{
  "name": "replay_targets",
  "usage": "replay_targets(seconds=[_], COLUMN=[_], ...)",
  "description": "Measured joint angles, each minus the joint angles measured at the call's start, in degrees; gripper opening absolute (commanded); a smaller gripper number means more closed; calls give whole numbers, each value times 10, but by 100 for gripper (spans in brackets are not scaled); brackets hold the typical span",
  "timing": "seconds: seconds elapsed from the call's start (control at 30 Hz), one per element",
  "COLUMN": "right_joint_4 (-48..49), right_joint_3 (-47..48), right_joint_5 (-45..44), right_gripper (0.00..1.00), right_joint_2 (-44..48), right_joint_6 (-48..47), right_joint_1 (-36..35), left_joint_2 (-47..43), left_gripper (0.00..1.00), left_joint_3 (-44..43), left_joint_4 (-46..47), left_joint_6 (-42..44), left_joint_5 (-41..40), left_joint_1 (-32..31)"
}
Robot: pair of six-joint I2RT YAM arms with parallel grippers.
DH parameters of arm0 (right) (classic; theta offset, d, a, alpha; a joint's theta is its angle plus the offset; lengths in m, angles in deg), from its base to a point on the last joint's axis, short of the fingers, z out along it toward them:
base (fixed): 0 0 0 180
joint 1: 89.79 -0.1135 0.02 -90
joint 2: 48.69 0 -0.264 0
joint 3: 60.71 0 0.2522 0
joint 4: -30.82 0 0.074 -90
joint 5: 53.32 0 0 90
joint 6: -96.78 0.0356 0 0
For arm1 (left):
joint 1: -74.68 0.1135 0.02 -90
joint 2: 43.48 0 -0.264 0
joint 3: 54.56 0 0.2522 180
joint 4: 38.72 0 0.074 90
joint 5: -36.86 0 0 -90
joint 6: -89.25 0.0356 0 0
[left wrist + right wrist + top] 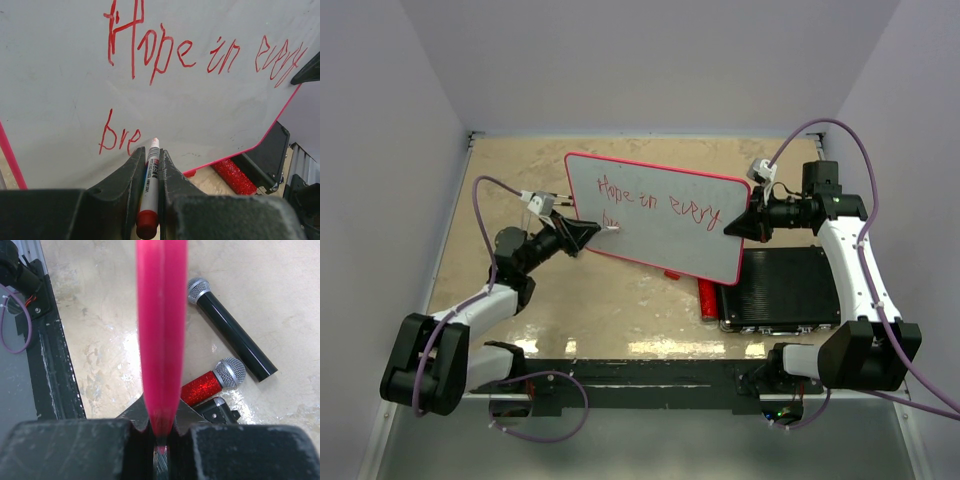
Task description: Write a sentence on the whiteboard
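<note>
Over the table (510, 175), whiteboard (665, 235) tilted, right gripper (740, 224) with jaws pinching its 3 o'clock edge, left gripper (592, 232) with jaws clamping marker (150, 182) at 8 o'clock, tip beside the sentence (658, 203)

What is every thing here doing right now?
whiteboard: held up off the table, tilted, gripped at one edge.
sentence: unfinished; reads "Hope in every", then "bre".
marker: uncapped, tip at the whiteboard after "bre".
left gripper: shut on the marker.
right gripper: shut on the whiteboard's red edge.
black microphone: lying on the table.
red microphone: lying on the table, partly hidden.
black case: lying flat, looks closed.
</note>
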Motion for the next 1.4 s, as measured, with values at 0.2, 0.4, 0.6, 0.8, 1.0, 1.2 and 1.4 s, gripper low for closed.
replay_targets(seconds=[0.2, 0.4, 0.6, 0.8, 1.0, 1.2, 1.4], right_joint_4=[0, 0, 0, 0, 0, 0, 0], right_joint_3=[0, -2, -3, -3, -3, -3, -3], right_joint_5=[0, 0, 1, 1, 1, 1, 1], right_gripper=[0, 0, 0, 0, 0, 0, 0], right_joint_2=[2, 2, 2, 2, 2, 2, 2], right_joint_6=[0, 0, 0, 0, 0, 0, 0], right_joint_1=[0, 0, 0, 0, 0, 0, 0], left_joint_2=[-1, 22, 36, 55, 56, 56, 55], left_gripper=[0, 0, 0, 0, 0, 0, 0], left_joint_3=[0, -1, -10, -19, -22, -22, -22], left_joint_4=[1, 2, 9, 24, 27, 27, 23], left_joint_6=[-1, -2, -8, -16, -17, -16, -16], left_joint_5=[10, 16, 16, 16, 16, 14, 12], left_joint_1=[0, -1, -3, -3, -3, -3, -3])
